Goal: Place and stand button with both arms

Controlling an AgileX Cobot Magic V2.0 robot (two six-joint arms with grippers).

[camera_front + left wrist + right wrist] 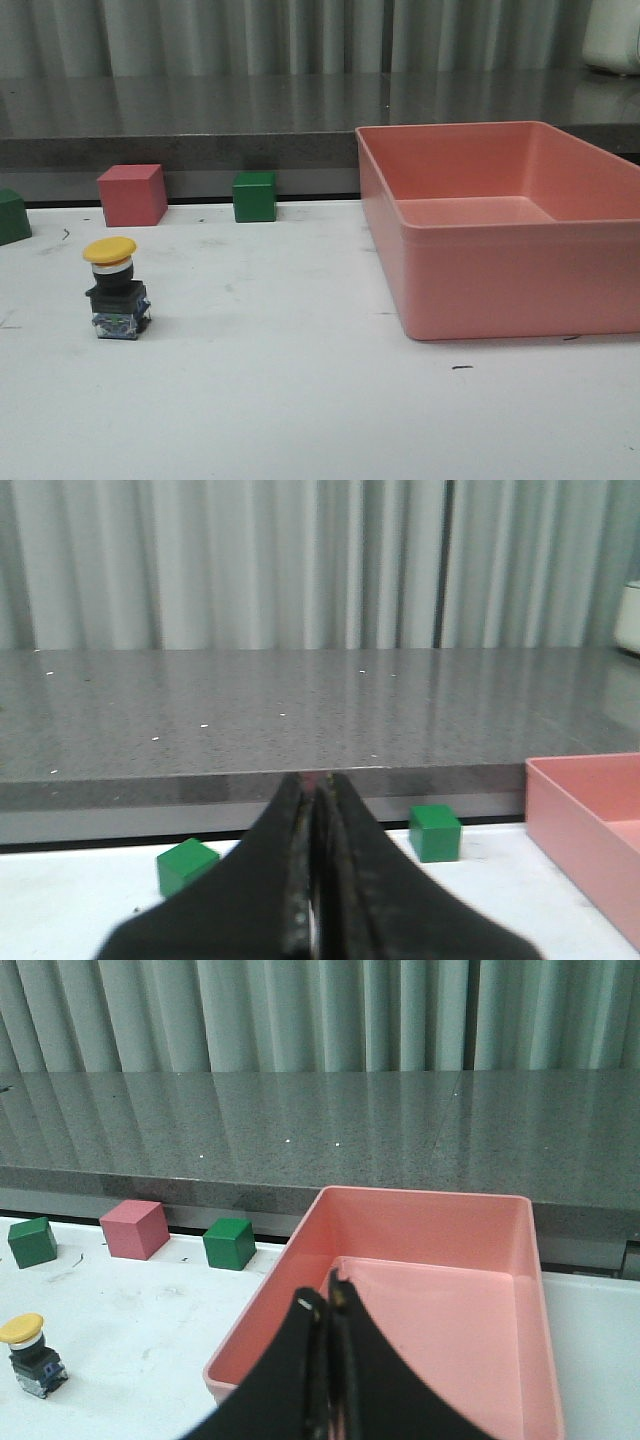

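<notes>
The button (116,288) stands upright on the white table at the left, its yellow cap on top of a black body and a clear-blue base. The right wrist view also shows the button (30,1351), small and far off to the side. Neither arm appears in the front view. My left gripper (314,780) is shut with nothing between its fingers, held above the table and facing the back edge. With its fingers pressed together and empty, my right gripper (326,1295) is shut and is held level short of the pink bin (470,1360), pointing toward it.
A large pink bin (500,235) fills the right half of the table. Along the back edge sit a pink cube (132,194), a green cube (255,196) and another green cube (12,216) at the far left. A grey counter and curtain lie behind.
</notes>
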